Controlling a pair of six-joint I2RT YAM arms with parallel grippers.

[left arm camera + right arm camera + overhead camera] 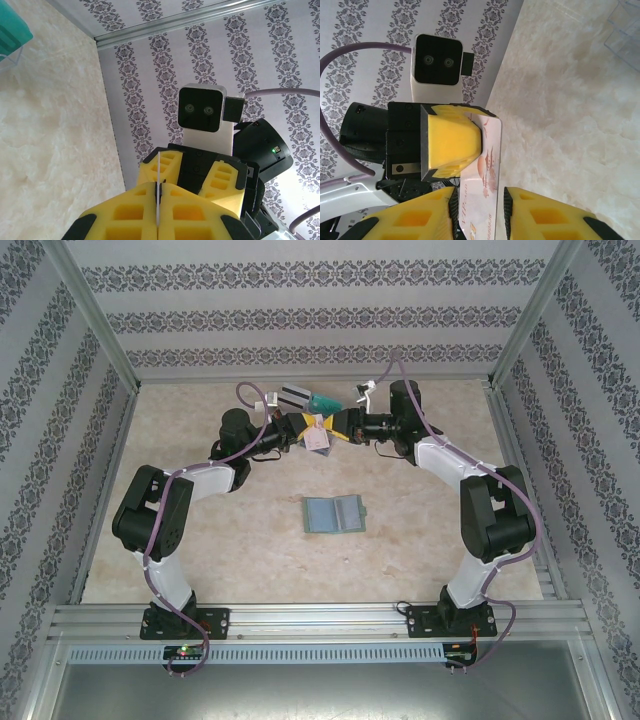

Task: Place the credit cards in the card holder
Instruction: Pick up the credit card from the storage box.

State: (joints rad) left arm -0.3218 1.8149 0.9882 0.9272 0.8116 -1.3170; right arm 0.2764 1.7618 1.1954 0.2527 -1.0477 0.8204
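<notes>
Field notes: the table (250,560) had a pale, marbled beige top. Walls (300,315) stood on three sides, papered in grey damask stripes (same pattern close up in both wrist views). An aluminium rail (320,620) ran along the near edge. A clear plastic stand (626,27) sat on the table.

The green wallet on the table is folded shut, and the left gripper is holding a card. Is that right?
Not quite. The top external view shows the card holder lying open, its pockets facing up. The rest holds: the left gripper is clamped on a pale card with pinkish marks.
</notes>
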